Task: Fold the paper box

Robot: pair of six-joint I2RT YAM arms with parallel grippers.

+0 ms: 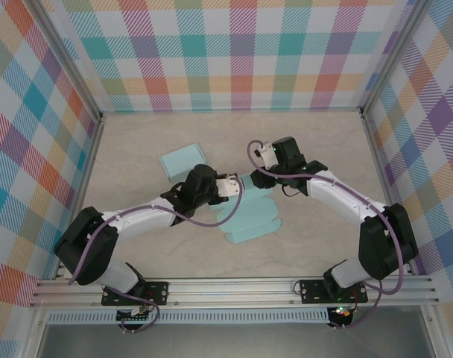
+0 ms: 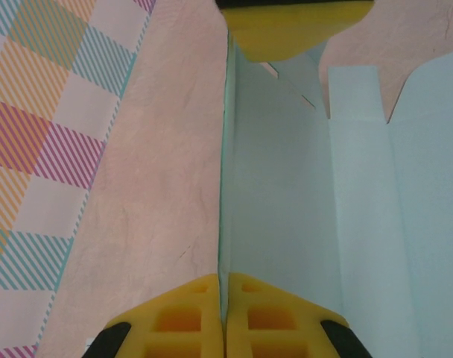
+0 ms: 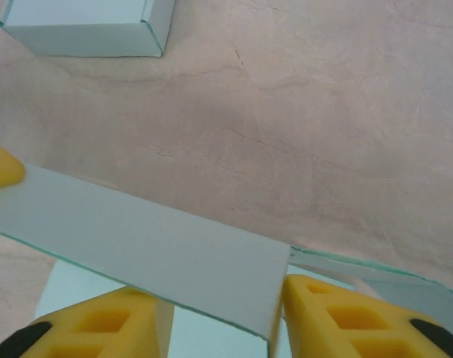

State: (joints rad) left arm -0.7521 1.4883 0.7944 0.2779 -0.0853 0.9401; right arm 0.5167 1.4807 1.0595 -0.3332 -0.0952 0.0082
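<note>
The paper box (image 1: 252, 220) is a pale blue die-cut sheet lying partly folded mid-table. One long side wall (image 2: 279, 186) stands upright. My left gripper (image 2: 223, 277) is shut on the near end of that wall's thin edge (image 1: 238, 185). My right gripper (image 3: 225, 289) is open at the wall's other end (image 1: 260, 173), its yellow fingers (image 3: 346, 313) apart on either side of a folded white flap (image 3: 152, 239). The flap's right edge rests against one finger. Each wrist view catches the other gripper's yellow fingertip.
A second, finished pale blue box (image 1: 180, 159) sits behind and left of the sheet, also at the top left of the right wrist view (image 3: 85, 26). Checked walls (image 1: 33, 149) enclose the beige table (image 1: 316, 246) on three sides.
</note>
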